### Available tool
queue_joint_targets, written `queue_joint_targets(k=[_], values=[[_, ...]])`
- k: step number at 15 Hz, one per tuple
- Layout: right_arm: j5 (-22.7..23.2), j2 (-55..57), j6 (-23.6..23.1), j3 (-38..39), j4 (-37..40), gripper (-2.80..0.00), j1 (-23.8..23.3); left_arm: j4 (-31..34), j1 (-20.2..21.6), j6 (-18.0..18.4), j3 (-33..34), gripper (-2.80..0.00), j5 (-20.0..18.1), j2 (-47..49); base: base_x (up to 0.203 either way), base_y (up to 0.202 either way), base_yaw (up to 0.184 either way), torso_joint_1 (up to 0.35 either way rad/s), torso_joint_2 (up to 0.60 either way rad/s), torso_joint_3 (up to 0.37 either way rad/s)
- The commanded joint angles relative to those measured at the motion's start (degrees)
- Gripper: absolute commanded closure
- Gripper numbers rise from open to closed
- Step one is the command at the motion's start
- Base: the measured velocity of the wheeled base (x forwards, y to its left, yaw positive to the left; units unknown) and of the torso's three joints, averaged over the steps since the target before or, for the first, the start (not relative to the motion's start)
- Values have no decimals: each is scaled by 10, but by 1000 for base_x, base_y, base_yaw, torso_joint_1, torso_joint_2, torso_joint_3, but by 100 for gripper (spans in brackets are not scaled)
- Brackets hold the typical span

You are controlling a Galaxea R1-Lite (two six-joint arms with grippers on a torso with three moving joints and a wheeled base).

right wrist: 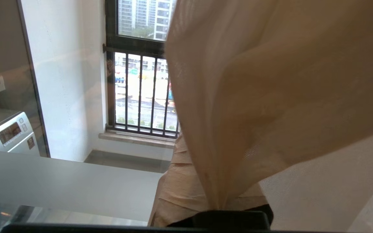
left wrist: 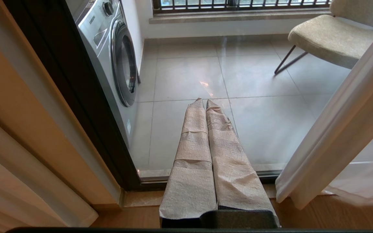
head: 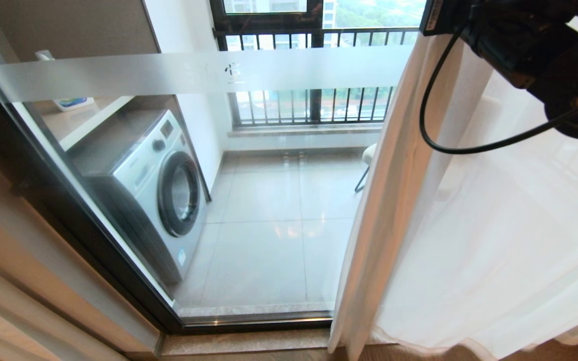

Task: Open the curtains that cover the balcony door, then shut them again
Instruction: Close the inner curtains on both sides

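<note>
From the head, our sheer curtain (head: 469, 225) hangs right of the bared balcony door (head: 249, 200). Left wrist: left gripper (left wrist: 204, 103) closed, empty, facing that door. Right wrist: right gripper (right wrist: 217, 202) pinches the curtain's light, soft edge, likely slippery.

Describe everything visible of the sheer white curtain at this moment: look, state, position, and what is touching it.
The sheer white curtain is thin, translucent fabric hanging in soft folds to the wooden floor, its hemmed leading edge running diagonally over the right part of the balcony door; the glass left of it is uncovered. In the right wrist view the right gripper is shut on a bunched pinch of it, pulling the cloth taut.
</note>
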Motion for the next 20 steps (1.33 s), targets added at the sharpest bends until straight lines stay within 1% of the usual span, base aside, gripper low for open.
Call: queue_joint_targets(k=[1,4,8,10,16,20], values=[[-1,-9,-1,8,-3,-280,0,0,0,0,0,0,0,0,0,0,0,0,0,0],[0,-27,-1,25,-3,-280,0,0,0,0,0,0,0,0,0,0,0,0,0,0],[-1,-75,-3,78,-4,-280,0,0,0,0,0,0,0,0,0,0,0,0,0,0],[-1,-111,-3,116,-3,-280,0,0,0,0,0,0,0,0,0,0,0,0,0,0],[0,-251,-4,264,0,-280,0,0,0,0,0,0,0,0,0,0,0,0,0,0],[0,-357,-4,352,25,-280,0,0,0,0,0,0,0,0,0,0,0,0,0,0]])
